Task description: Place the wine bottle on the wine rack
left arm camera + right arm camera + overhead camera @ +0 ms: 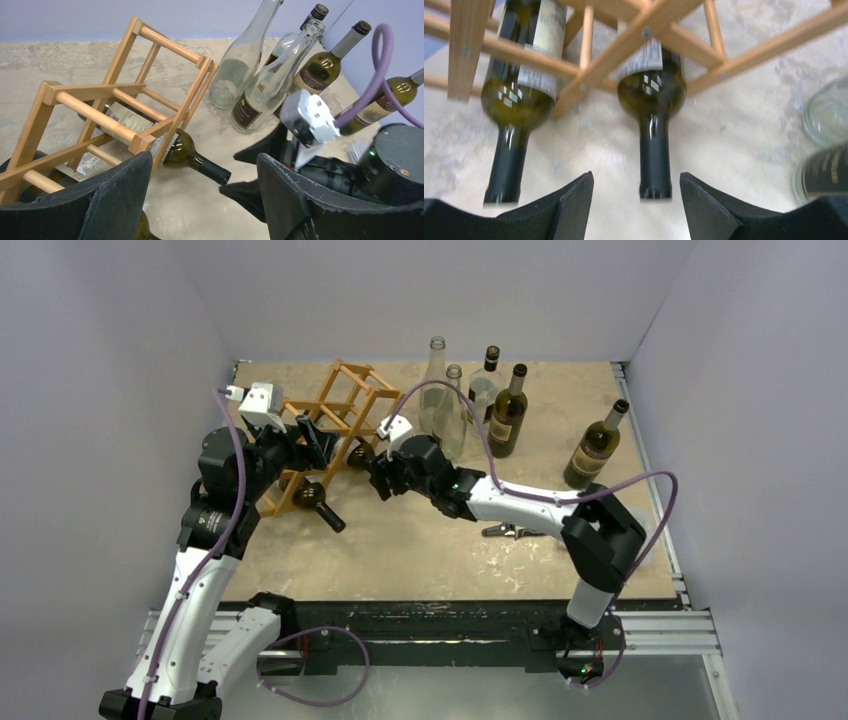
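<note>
The wooden wine rack [340, 400] [90, 92] [624, 45] stands at the back left of the table. A green wine bottle [651, 95] [357, 452] [182, 150] lies in one of its cells, with the dark neck pointing out at my right gripper [635, 182] [373, 468]. That gripper is open, and the neck's end lies between its fingertips [579, 192] without touching them. A second bottle [519, 95] [315, 502] lies in the cell to the left. My left gripper [202, 167] [310, 435] is open at the rack's near side and holds nothing.
Several upright bottles stand behind and to the right of the rack: two clear ones [437, 380] [455, 410], dark labelled ones [508, 415] [487, 380], and one apart at the right [595, 448]. A small dark tool [512, 531] lies beside the right arm [350, 170].
</note>
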You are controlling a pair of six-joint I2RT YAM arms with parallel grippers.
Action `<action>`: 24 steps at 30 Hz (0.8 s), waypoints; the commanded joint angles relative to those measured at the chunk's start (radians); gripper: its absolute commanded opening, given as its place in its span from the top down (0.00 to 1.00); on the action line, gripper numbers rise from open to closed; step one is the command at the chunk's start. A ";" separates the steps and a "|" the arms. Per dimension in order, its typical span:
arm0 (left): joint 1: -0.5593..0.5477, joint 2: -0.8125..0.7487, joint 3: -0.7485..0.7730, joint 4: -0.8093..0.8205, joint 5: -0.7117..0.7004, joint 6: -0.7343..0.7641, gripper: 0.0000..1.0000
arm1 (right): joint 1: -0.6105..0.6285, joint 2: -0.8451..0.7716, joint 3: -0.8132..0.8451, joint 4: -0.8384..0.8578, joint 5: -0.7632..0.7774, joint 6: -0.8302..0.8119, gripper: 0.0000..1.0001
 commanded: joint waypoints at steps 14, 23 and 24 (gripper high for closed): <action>-0.044 -0.004 0.029 0.017 0.033 -0.019 0.23 | 0.004 -0.617 -0.445 -0.231 0.216 0.115 0.33; -0.047 -0.022 0.030 0.018 0.052 -0.034 0.23 | -0.205 -0.791 -0.296 -0.464 0.369 0.101 0.27; -0.047 -0.023 0.030 0.019 0.049 -0.033 0.23 | -0.232 -0.789 -0.266 -0.482 0.378 0.097 0.26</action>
